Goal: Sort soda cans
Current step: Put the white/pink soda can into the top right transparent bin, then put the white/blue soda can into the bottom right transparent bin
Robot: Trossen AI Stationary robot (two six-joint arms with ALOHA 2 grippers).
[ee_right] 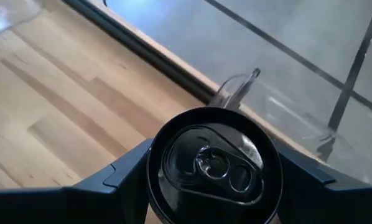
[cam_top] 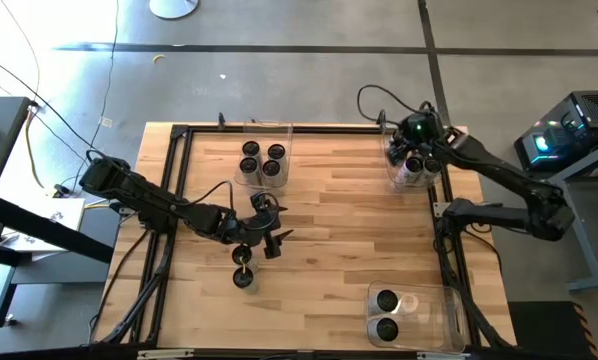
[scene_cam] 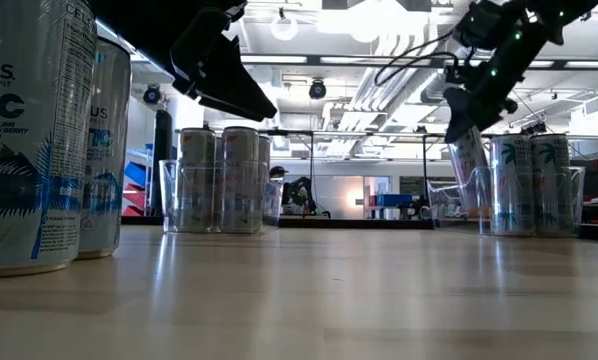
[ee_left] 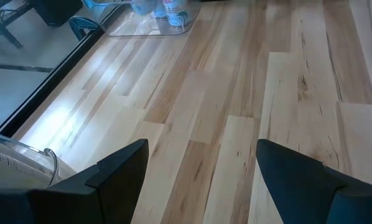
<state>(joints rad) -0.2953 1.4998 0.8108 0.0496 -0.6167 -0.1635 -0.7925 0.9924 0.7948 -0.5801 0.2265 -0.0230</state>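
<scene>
A soda can (ee_right: 212,163) sits clamped in the right gripper (cam_top: 415,150) over the clear bin (cam_top: 391,160) at the table's far right corner. The left gripper (cam_top: 267,232), jaws apart and empty, hovers beside two cans on the pale plank table (cam_top: 339,230). Only the low view shows the workshop ceiling lights (scene_cam: 379,20) beyond.

Slim silver-white soda cans with dark tops stand sorted on the table: four (cam_top: 262,159) at the far edge left of centre, several (cam_top: 411,165) at the far right corner, two (cam_top: 386,313) near the right front corner. Two cans stand together toward the front edge, left of centre.
</scene>
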